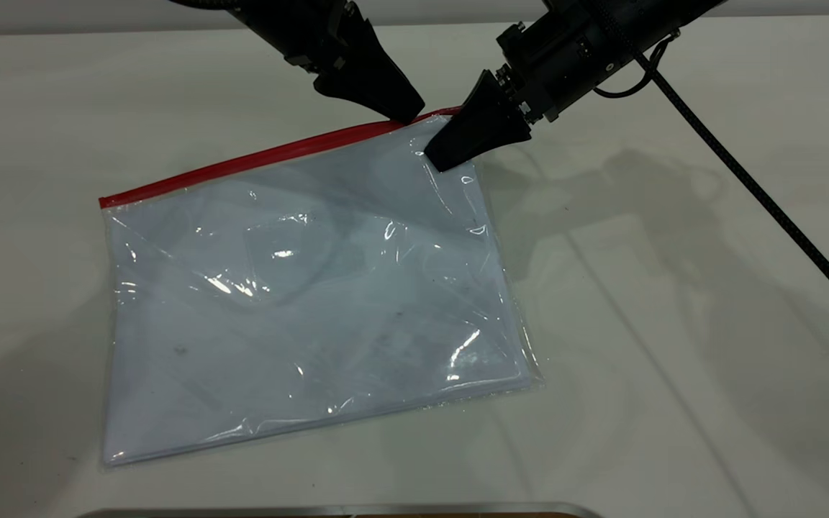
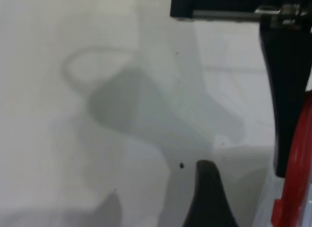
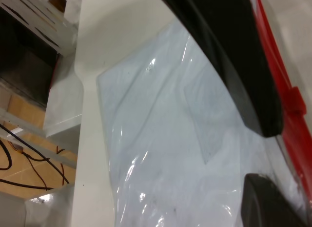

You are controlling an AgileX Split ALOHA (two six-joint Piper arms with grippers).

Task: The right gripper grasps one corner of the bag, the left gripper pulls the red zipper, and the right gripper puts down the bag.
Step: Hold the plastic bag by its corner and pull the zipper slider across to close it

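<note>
The bag (image 1: pixel 314 302), a clear crinkly pouch with white sheets inside, is held up off the white table (image 1: pixel 673 360) at its far right corner. The red zipper (image 1: pixel 270 155) runs along its far long edge. My right gripper (image 1: pixel 437 158) holds the bag's far right corner, just inside the zipper. In the right wrist view its fingers are closed on the plastic (image 3: pixel 261 156), with the red zipper (image 3: pixel 278 80) and its slider tab (image 3: pixel 295 102) beside them. My left gripper (image 1: pixel 404 111) hovers at the zipper's right end. Its fingers are apart (image 2: pixel 243 168), with the red zipper (image 2: pixel 297 178) just outside one finger.
The right arm's black cable (image 1: pixel 760 194) runs across the table's right side. A metal edge (image 1: pixel 342 511) lies along the near border. The right wrist view shows the table's edge (image 3: pixel 87 139), with white shelving and floor cables beyond.
</note>
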